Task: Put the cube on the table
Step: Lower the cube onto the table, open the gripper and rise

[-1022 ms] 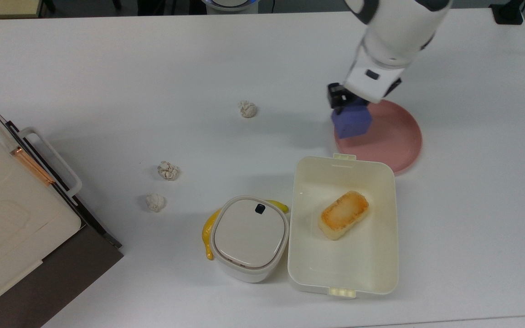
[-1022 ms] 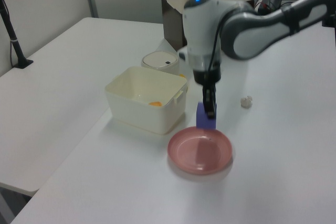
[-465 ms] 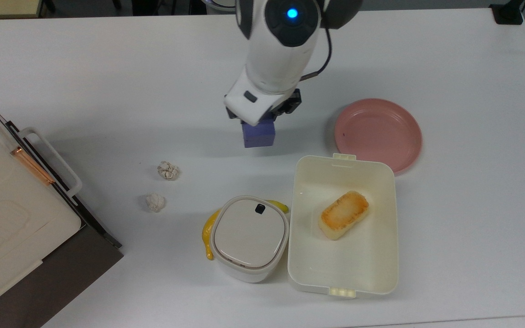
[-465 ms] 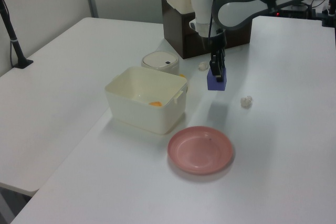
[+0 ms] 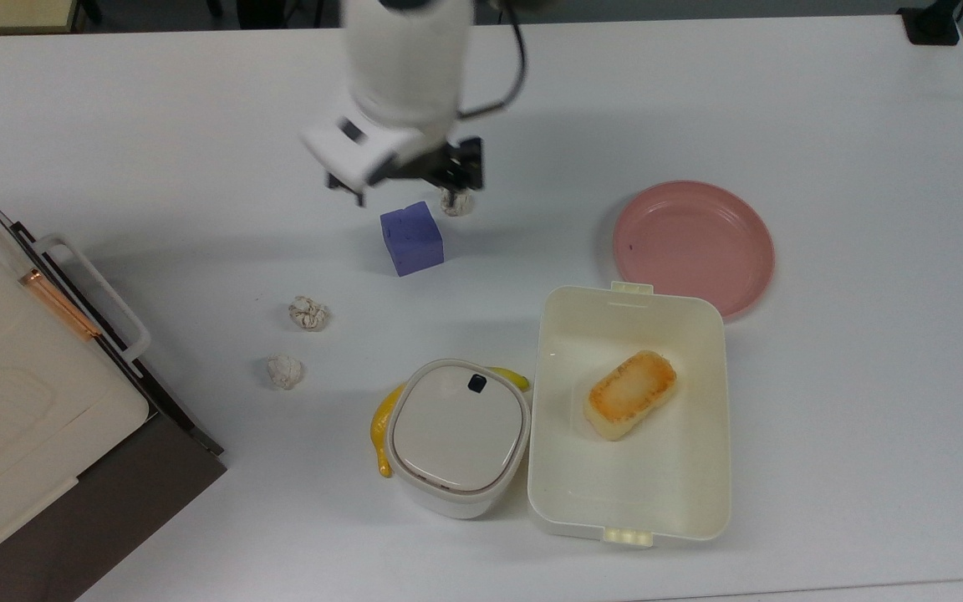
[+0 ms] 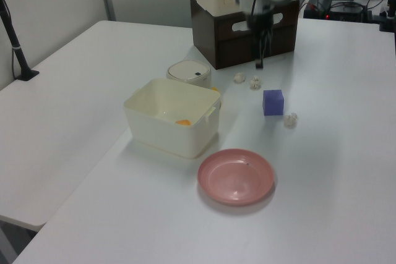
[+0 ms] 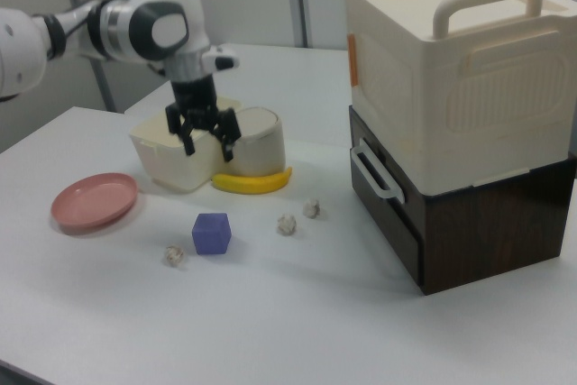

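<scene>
My arm reaches in from the far edge in the top view, its white forearm pointing steeply downward so that the wrist housing hides much of what hangs beneath it. In the right view my arm comes in from the right view's left, the grey elbow joint bent and the last link dropping vertically. My gripper (image 7: 204,132) hangs below it, pointing straight down, raised in the air. My jaws stand spread apart with nothing between them; both black fingers (image 7: 230,140) show separately, splayed outward. In the top view my gripper (image 5: 415,177) shows its dark fingers on either side of the white flange.
</scene>
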`<state>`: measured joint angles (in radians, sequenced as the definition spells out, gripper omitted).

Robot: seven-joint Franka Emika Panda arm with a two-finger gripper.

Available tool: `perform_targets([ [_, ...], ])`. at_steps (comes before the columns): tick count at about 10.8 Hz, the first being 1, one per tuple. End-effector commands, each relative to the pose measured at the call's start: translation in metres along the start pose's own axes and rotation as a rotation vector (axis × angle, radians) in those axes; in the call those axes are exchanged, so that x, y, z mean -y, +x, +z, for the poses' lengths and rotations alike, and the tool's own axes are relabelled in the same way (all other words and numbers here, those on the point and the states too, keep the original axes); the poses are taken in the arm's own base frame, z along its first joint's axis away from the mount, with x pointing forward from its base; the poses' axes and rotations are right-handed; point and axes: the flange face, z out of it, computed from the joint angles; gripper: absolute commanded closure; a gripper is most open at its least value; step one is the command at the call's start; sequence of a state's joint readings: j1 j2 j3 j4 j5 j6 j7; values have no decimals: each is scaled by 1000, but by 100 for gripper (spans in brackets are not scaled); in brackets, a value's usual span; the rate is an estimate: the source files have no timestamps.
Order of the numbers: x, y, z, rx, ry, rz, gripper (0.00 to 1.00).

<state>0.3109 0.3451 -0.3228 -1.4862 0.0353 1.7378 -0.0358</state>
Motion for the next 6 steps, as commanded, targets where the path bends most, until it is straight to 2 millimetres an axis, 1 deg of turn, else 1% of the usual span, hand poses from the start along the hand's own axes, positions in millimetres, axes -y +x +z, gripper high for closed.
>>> perform_targets([
  [1, -68, -57, -73, -44, 88, 100, 0],
  [2, -86, -68, -73, -32, 101, 121, 0],
  [3, -90, -79, -77, -40, 106, 130, 0],
  [4, -102, -87, -85, -54, 105, 151, 0],
  [5, -106, -90, -89, -60, 104, 157, 0],
  [6, -105, -89, -87, -60, 102, 156, 0],
])
